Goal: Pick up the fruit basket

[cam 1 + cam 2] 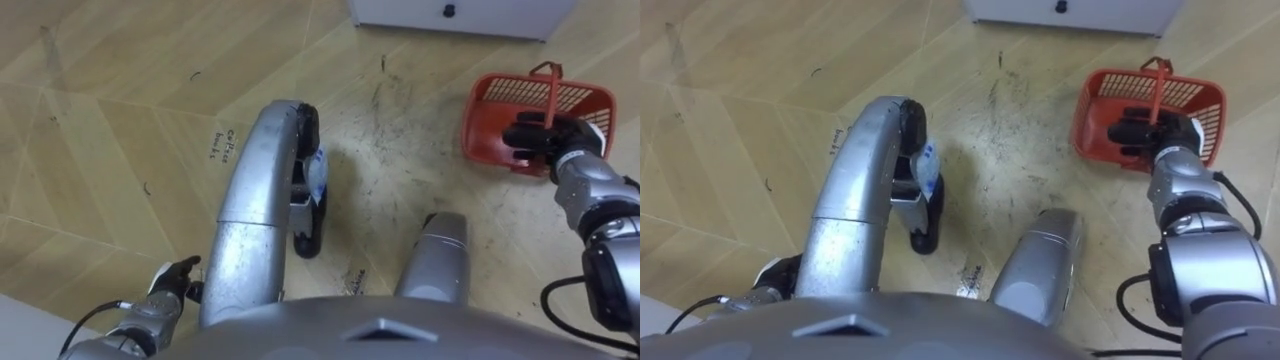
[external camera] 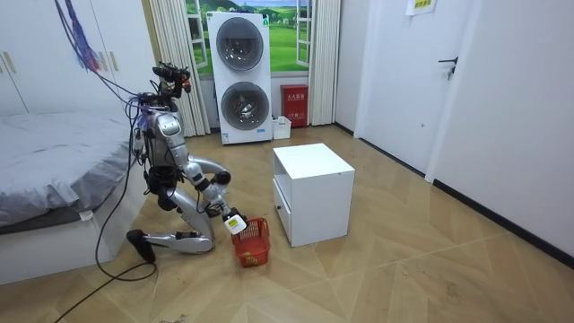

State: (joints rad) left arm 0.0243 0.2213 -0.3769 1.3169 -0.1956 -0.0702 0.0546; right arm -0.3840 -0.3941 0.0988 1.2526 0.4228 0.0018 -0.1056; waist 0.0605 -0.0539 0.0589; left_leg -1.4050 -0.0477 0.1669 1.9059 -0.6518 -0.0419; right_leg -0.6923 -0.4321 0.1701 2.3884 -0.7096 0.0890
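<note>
The white cube-shaped cabinet (image 2: 312, 193) is the one large block on the pale wooden floor (image 1: 120, 130). The red plastic mesh basket (image 1: 482, 120) sits before the cabinet's knobbed face, near it but apart, with a strip of bare floor between them. The basket's upright handle (image 1: 553, 90) splits the way into its open top. The right hand (image 1: 540, 140) takes up the rim farthest from the cabinet, fingers (image 1: 520, 135) curled at the handle. Past the basket the kneeling robot fills the floor between the cabinet and the grey-covered bed (image 2: 54, 170). On the cabinet's far side the floor lies open.
</note>
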